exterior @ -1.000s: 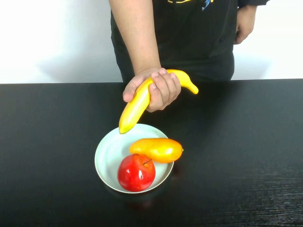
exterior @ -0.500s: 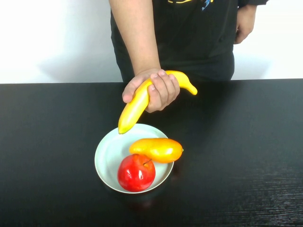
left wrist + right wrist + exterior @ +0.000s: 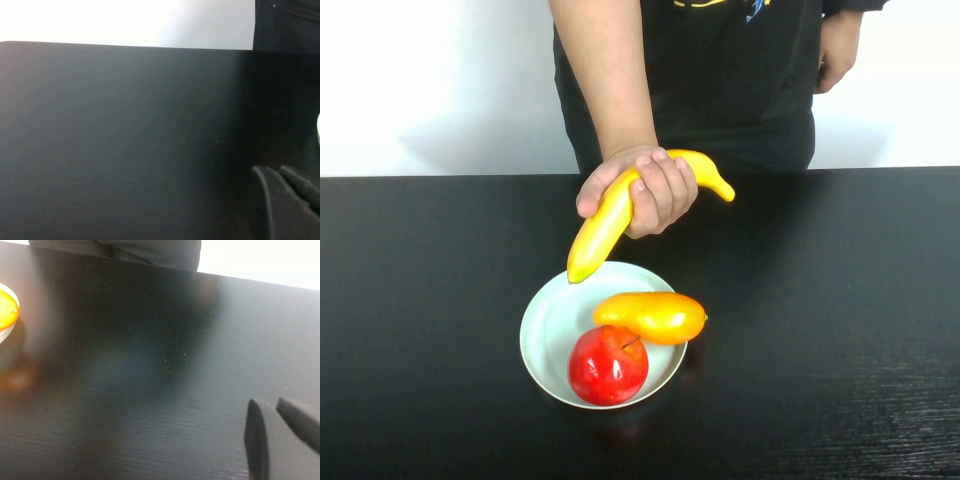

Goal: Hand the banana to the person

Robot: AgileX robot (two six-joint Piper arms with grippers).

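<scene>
The person (image 3: 720, 70) in a black shirt stands behind the table. One hand (image 3: 650, 190) grips the long yellow banana (image 3: 605, 225) and holds it tilted in the air above the bowl's far rim. Neither gripper shows in the high view. My left gripper (image 3: 274, 171) hovers low over bare black table, shut and empty, and my right gripper (image 3: 267, 404) does the same. Both are far from the banana.
A pale bowl (image 3: 545, 325) on the black table (image 3: 840, 300) holds a red apple (image 3: 608, 365) and a plump orange-yellow fruit (image 3: 652, 316). The bowl's edge and that fruit (image 3: 6, 312) also show in the right wrist view. The person's other hand (image 3: 838, 50) hangs at their side.
The person's hand has moved the banana very slightly to the left. Both arms are still.
</scene>
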